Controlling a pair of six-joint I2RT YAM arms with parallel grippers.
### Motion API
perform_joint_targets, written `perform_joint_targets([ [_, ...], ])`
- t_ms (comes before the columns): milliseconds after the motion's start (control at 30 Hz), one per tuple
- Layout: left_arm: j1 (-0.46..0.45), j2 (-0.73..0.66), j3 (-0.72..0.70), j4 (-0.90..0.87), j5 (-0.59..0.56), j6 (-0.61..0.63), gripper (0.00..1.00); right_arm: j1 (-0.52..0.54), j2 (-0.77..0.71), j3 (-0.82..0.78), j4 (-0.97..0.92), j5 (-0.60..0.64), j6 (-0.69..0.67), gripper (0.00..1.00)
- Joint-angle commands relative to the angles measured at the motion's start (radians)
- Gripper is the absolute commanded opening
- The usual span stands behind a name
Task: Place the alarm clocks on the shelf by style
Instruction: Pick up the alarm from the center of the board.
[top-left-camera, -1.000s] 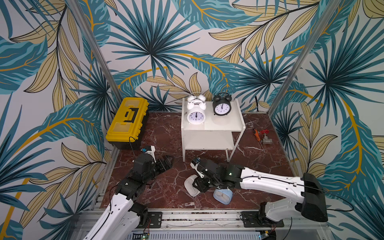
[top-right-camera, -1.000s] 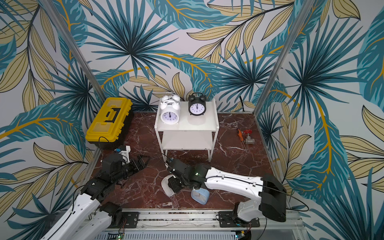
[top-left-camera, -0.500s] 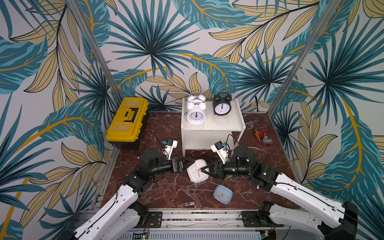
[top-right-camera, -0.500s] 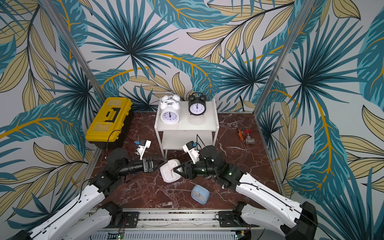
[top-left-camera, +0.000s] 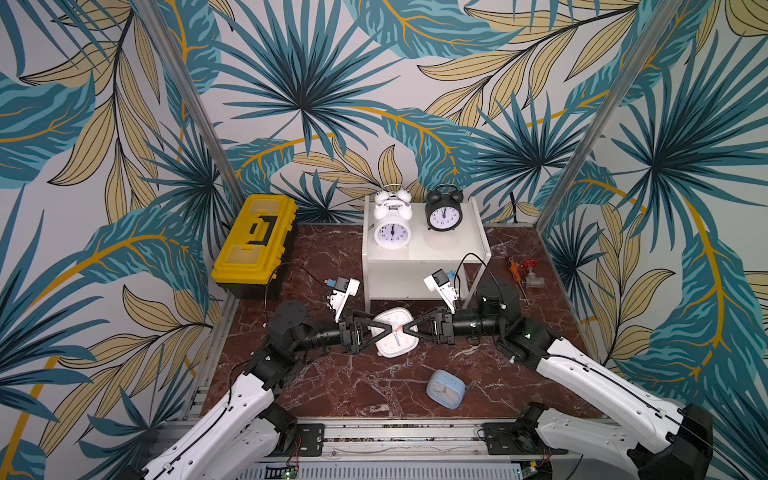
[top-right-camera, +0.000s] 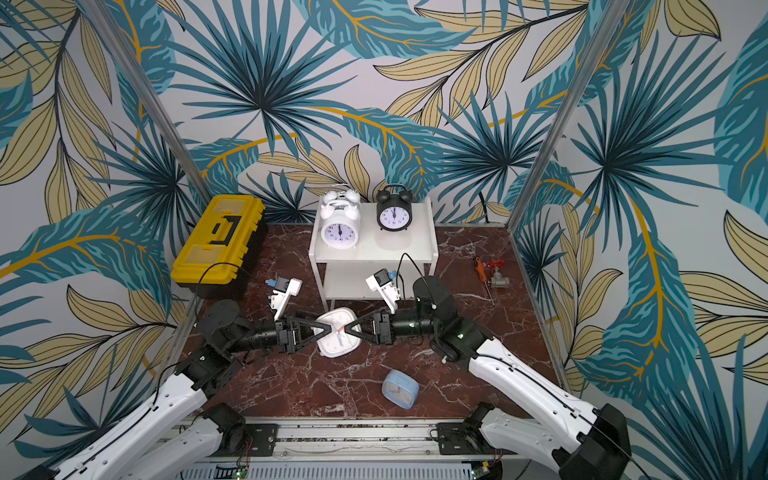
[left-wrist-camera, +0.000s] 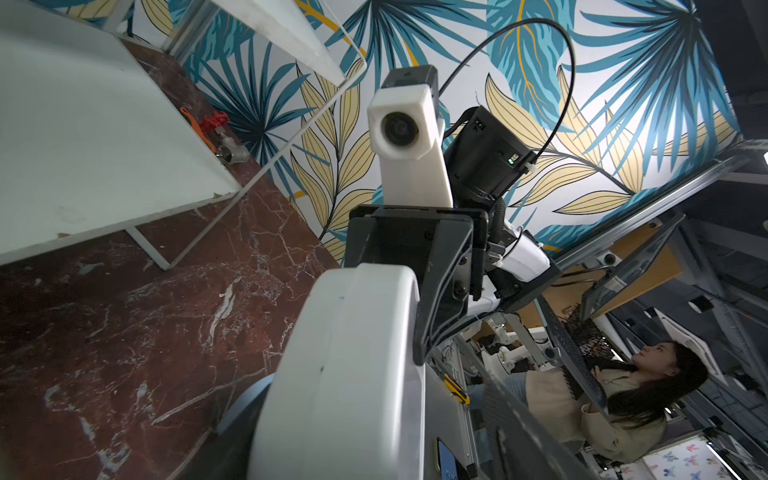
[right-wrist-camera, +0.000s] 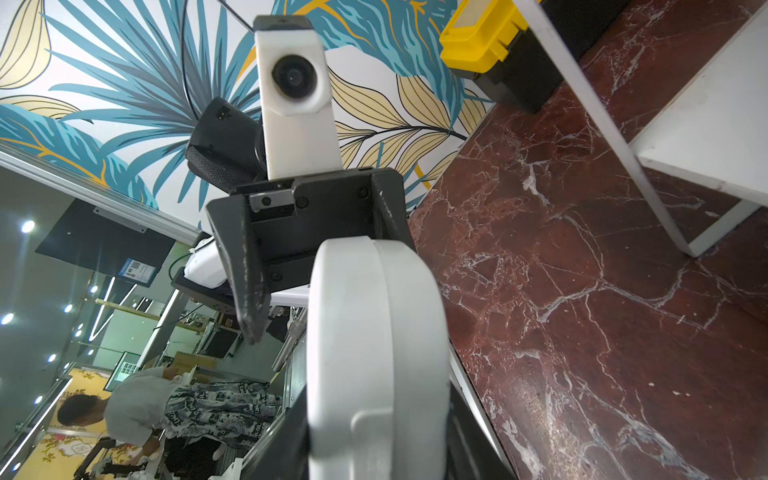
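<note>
**Top views.** In both top views my left gripper (top-left-camera: 390, 331) and right gripper (top-left-camera: 405, 329) meet from opposite sides at the white square clock (top-left-camera: 397, 347). The clock is tilted, face up, just in front of the shelf (top-left-camera: 482, 237). On the shelf's top board, two white twin-bell clocks (top-left-camera: 392, 235) stand one behind the other, with the black twin-bell clock (top-right-camera: 392, 214) beside them. The light blue clock (top-right-camera: 400, 388) lies on the marble floor, apart from the rest.

**Left wrist view.** The white square clock (left-wrist-camera: 345, 374) appears edge-on. One right-gripper finger (left-wrist-camera: 440, 299) lies against its side, so my right gripper is clamped on this clock.

**Right wrist view.** The same clock (right-wrist-camera: 374, 353) appears edge-on. One left-gripper finger (right-wrist-camera: 245, 282) stands beside it with a visible gap. My left jaws straddle the clock, unclamped.
</note>
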Motion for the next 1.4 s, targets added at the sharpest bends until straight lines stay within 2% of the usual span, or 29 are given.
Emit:
perform_joint_targets([
  [0, -0.002, -0.029, -0.002, 0.045, 0.008, 0.017, 0.65, -0.006, 0.01, 0.024, 0.054, -0.036, 0.013, 0.25],
  [100, -0.003, -0.03, -0.009, 0.078, -0.01, 0.005, 0.51, -0.006, 0.019, 0.031, 0.061, -0.029, 0.017, 0.26],
  [300, -0.003, -0.03, -0.016, 0.089, -0.053, 0.01, 0.34, -0.006, 0.032, 0.031, 0.079, -0.001, 0.025, 0.34],
  [367, -0.003, -0.033, -0.024, 0.1, -0.069, 0.006, 0.29, -0.006, 0.031, 0.028, 0.076, 0.025, 0.027, 0.47],
  [500, -0.002, -0.048, -0.058, 0.163, -0.129, -0.04, 0.29, -0.004, -0.011, 0.001, 0.052, 0.176, 0.015, 0.81],
  [633, -0.003, -0.055, -0.152, 0.366, -0.247, -0.17, 0.29, 0.051, -0.105, -0.145, 0.305, 0.338, 0.128, 0.91],
  [700, -0.003, -0.049, -0.189, 0.458, -0.281, -0.221, 0.29, 0.133, -0.133, -0.23, 0.446, 0.47, 0.156, 0.92],
  [800, -0.004, -0.053, -0.215, 0.489, -0.308, -0.251, 0.29, 0.241, -0.124, -0.31, 0.595, 0.624, 0.154, 0.92],
  [967, -0.003, -0.048, -0.268, 0.597, -0.334, -0.32, 0.29, 0.316, -0.066, -0.375, 0.748, 0.789, 0.197, 0.92],
  [1133, -0.005, -0.058, -0.308, 0.638, -0.348, -0.356, 0.28, 0.327, 0.002, -0.34, 0.795, 0.77, 0.197, 0.87],
  [1367, -0.006, -0.107, -0.319, 0.583, -0.383, -0.344, 0.28, 0.333, 0.08, -0.312, 0.864, 0.715, 0.217, 0.56],
])
